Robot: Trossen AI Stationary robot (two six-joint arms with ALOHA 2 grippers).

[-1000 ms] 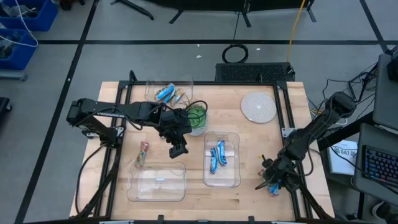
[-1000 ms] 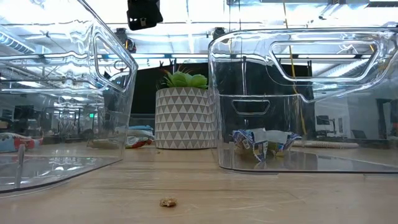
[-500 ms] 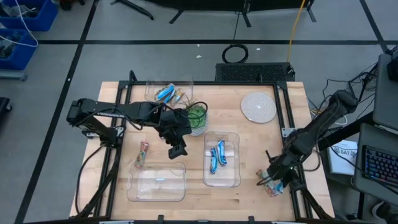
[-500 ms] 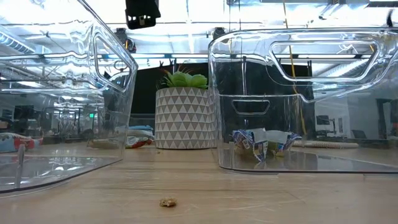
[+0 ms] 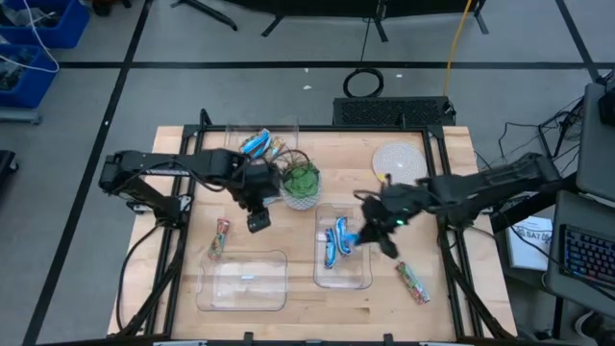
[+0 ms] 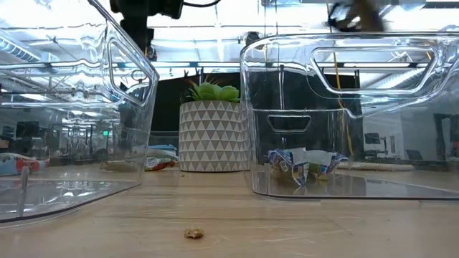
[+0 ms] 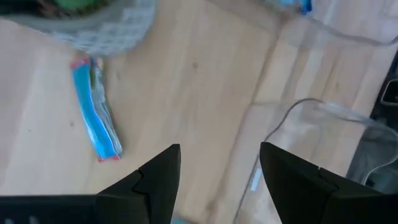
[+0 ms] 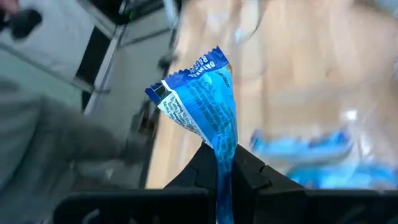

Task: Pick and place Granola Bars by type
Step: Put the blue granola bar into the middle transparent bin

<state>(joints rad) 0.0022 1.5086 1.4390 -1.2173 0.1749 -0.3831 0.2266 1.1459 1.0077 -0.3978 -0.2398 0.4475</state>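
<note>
My right gripper point(image 5: 367, 229) is shut on a blue Granola Bar point(image 8: 198, 93) above the right rim of the middle clear bin point(image 5: 363, 279), which holds blue bars point(image 5: 333, 242). My left gripper point(image 7: 217, 171) hangs open over bare table near the plant pot, nothing between its fingers. Another blue bar point(image 7: 96, 121) lies flat on the table beside the pot. A multicoloured bar point(image 5: 221, 237) lies at the left, and another point(image 5: 413, 282) at the near right. The far bin point(image 5: 259, 144) holds blue and multicoloured bars. My right gripper pinches the blue bar's wrapper at one end point(image 8: 222, 155) between its two fingers. The rest of the bar sticks out past the fingertips, crinkled end farthest from them. The bar is lifted clear of the table, and the fingers point toward the table's left.
A potted plant point(image 5: 300, 181) stands mid-table between the arms. A clear bin with no bars in it point(image 5: 242, 281) sits at the near left, and a white disc point(image 5: 399, 163) lies at the far right. A small crumb point(image 6: 192, 233) lies near the front edge.
My right gripper has risen from the table's near right corner with the blue bar and swung fast toward the left, to the middle bin; the multicoloured bar has stayed at that corner. My left gripper has drifted a little toward the far left.
</note>
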